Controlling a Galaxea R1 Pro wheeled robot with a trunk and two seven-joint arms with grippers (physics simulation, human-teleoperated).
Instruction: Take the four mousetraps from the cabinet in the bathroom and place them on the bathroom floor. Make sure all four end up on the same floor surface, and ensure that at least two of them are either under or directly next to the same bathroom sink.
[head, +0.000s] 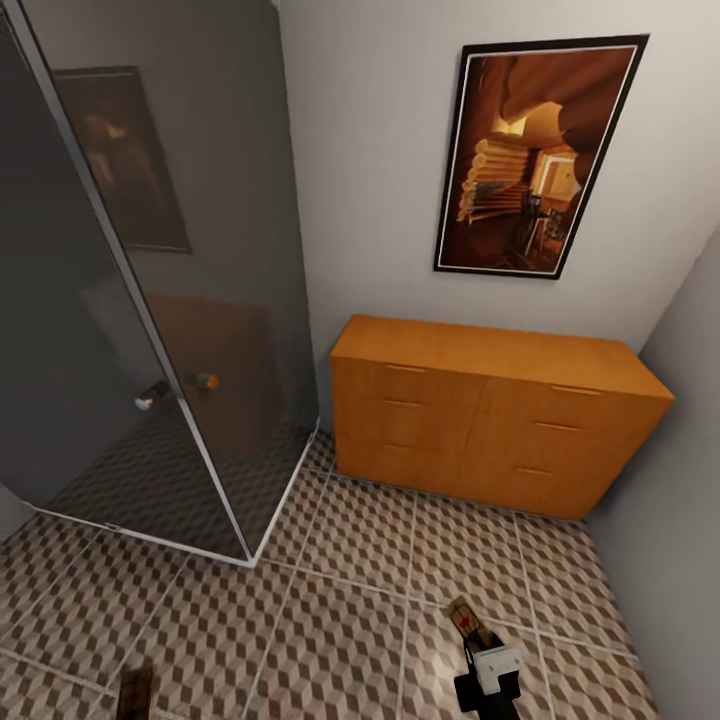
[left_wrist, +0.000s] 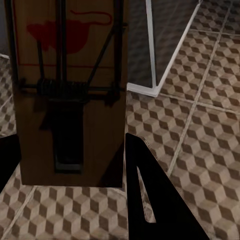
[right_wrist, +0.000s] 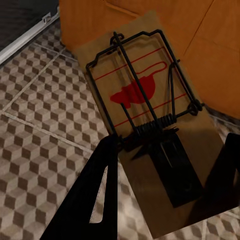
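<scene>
Each gripper carries one tan mousetrap above the cube-patterned bathroom floor (head: 340, 600). In the right wrist view my right gripper (right_wrist: 170, 150) is shut on a mousetrap (right_wrist: 145, 95), which tilts toward the cabinet; the same trap (head: 464, 618) and right gripper (head: 472, 645) appear low in the head view. My left gripper (left_wrist: 70, 150) is shut on another mousetrap (left_wrist: 70, 75), whose brown edge (head: 135, 692) peeks in at the head view's bottom left. The orange-brown cabinet (head: 500, 410) stands against the far wall, all its drawers closed. The bathroom sink is out of view.
A dark glass shower enclosure (head: 150, 300) with a white floor rail (head: 280, 510) fills the left side. A framed picture (head: 535, 155) hangs above the cabinet. A grey wall (head: 680, 450) closes in the right side. Open tiled floor lies between me and the cabinet.
</scene>
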